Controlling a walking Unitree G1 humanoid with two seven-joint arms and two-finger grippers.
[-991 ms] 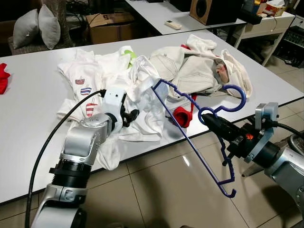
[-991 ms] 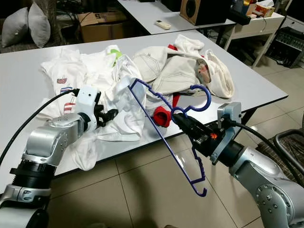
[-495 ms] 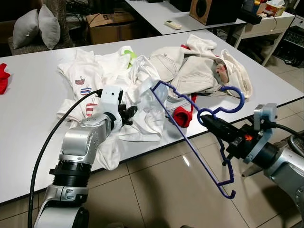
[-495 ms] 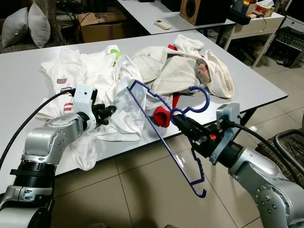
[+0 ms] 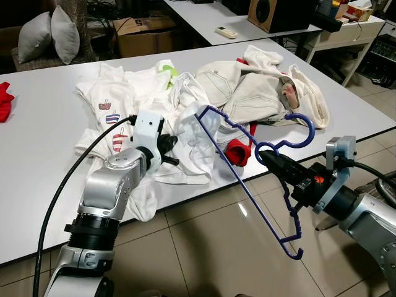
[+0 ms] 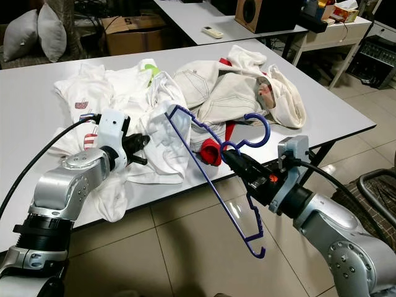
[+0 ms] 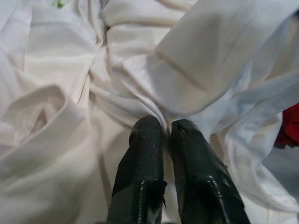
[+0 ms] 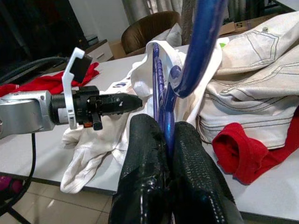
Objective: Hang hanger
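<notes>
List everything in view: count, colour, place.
hanger: one, blue, held off the table's front edge, one end in the white shirt
white shirt: one, white, table front
clothes pile: cream and white, table middle
red cloths: two, one beside the hanger, one at the table's left edge
table: one, white
cushions: two, grey, far left
remote: one, white, rear table
speaker: one, brown, rear table
left pincer: shut on white shirt
right pincer: shut on hanger
</notes>
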